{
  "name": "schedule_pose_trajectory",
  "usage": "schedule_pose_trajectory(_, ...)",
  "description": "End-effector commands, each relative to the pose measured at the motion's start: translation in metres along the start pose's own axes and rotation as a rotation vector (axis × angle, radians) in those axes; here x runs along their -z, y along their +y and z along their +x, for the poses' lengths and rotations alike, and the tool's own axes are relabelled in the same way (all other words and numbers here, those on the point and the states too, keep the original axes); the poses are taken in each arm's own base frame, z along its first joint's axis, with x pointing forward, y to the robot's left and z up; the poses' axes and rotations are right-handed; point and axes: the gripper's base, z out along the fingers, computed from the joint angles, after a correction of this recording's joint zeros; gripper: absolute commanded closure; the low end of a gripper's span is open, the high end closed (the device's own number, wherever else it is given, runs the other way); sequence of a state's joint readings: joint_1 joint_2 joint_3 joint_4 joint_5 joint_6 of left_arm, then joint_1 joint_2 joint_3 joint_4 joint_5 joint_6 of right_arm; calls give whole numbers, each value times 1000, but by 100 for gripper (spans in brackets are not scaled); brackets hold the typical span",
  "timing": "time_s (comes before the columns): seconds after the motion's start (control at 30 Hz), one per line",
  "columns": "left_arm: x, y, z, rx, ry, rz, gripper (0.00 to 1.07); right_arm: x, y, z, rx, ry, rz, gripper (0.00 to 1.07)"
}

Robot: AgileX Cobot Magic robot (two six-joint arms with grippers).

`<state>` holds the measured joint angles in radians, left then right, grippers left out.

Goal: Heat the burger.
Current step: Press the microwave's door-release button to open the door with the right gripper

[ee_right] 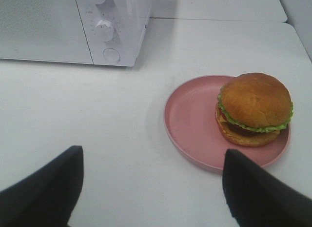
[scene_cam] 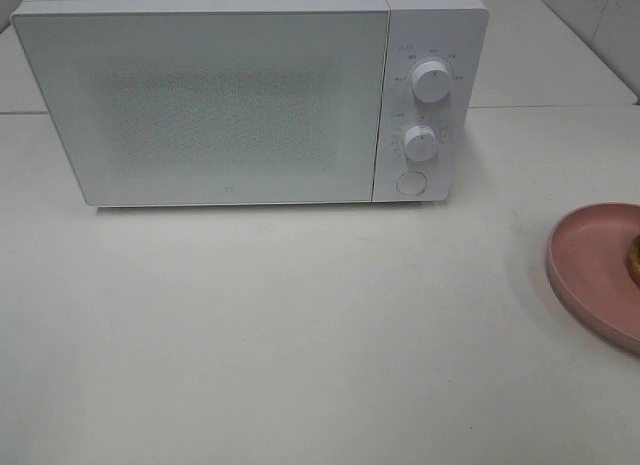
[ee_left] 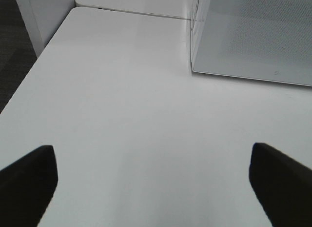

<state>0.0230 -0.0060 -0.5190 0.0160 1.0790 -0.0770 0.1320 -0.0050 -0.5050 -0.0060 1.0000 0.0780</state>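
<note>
The burger [ee_right: 254, 109], a glossy brown bun with green lettuce and yellow cheese, sits on a pink plate [ee_right: 190, 124] on the white table. In the exterior high view only a sliver of the burger [scene_cam: 634, 257] shows at the right edge, on the plate [scene_cam: 590, 260]. A white microwave [scene_cam: 240, 95] stands at the back with its door shut. My right gripper [ee_right: 151, 188] hovers open, short of the plate, holding nothing. Over bare table to the left of the microwave [ee_left: 253, 41], my left gripper [ee_left: 151, 183] is open and holds nothing. Neither arm appears in the exterior high view.
The microwave has two knobs [scene_cam: 431, 83] and a round button [scene_cam: 410, 183] on its right panel. The table's left edge [ee_left: 29, 85] drops to a dark floor. A seam to a second table runs behind the microwave.
</note>
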Motion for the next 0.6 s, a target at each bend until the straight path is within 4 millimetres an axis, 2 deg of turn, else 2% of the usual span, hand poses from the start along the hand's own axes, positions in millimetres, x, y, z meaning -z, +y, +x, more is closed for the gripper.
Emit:
schedule_pose_trajectory(0.03, 3, 0, 1, 2, -31, 6, 6, 3, -1, 2, 12, -27, 3, 31)
schedule_pose_trajectory(0.47, 3, 0, 1, 2, -31, 6, 6, 3, -1, 2, 12, -28, 3, 31)
schedule_pose_trajectory(0.6, 3, 0, 1, 2, -31, 6, 6, 6, 0, -6, 12, -66, 1, 31)
